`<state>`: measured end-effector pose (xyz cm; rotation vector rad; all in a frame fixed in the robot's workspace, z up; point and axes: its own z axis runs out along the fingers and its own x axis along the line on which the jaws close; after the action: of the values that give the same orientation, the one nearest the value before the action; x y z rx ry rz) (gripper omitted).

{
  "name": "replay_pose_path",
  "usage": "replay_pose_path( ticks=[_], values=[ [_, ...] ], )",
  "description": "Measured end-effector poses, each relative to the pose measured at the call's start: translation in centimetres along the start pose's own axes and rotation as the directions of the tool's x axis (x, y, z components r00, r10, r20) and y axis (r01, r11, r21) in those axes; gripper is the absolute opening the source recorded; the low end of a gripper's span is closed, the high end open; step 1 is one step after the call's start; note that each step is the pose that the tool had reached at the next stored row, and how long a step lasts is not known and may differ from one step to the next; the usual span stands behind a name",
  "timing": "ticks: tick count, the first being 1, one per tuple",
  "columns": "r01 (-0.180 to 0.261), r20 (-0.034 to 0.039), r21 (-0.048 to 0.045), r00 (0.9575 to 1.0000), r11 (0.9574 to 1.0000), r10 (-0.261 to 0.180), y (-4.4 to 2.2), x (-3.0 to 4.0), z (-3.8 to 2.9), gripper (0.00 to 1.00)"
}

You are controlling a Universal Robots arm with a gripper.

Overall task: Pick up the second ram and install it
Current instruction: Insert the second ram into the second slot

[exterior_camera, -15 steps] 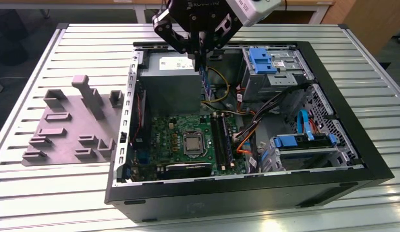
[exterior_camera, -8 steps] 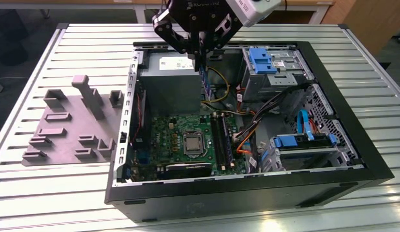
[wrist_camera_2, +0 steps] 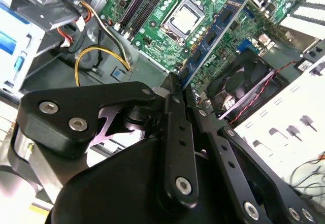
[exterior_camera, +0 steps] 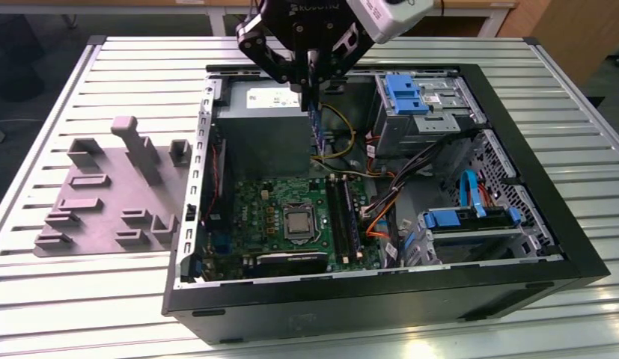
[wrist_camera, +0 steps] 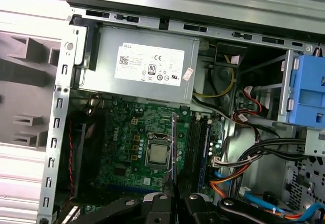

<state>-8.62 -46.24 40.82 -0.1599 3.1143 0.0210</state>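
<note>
Risk first: the end effector (exterior_camera: pixel 311 75), closed on the ram (exterior_camera: pixel 316 127), holds it upright by one end, hanging over the open case (exterior_camera: pixel 389 295) near the desk's (exterior_camera: pixel 109 299) far edge. One ram in hand, one already seated in the slots (exterior_camera: pixel 341 217), I judge. A tilt could miss the slot. One processor socket (exterior_camera: pixel 297 223), one grey holder (exterior_camera: pixel 105 194), two blue caddies (exterior_camera: pixel 407 93).

Bright even overhead light, soft shadows, glare on table slats (exterior_camera: pixel 139 67)
</note>
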Motion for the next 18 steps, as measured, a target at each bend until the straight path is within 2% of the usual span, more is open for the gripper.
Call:
replay_pose_path(
  ticks=[2,7,11,15,18],
  values=[
    [-0.021,0.0001,0.0009,0.9998,0.9998,0.021,0.00,0.00,0.01,0.14],
    [-0.024,0.0002,0.0009,0.9997,0.9997,0.024,0.00,-0.09,0.17,0.14],
    [-0.030,0.0003,0.0010,0.9996,0.9996,0.030,-0.04,-0.26,0.66,0.14],
    [-0.063,0.0020,0.0022,0.9980,0.9980,0.063,-0.04,-0.28,1.26,0.14],
    [-0.073,0.0022,0.0027,0.9974,0.9973,0.073,-0.04,-0.29,1.38,0.14]
  ],
)
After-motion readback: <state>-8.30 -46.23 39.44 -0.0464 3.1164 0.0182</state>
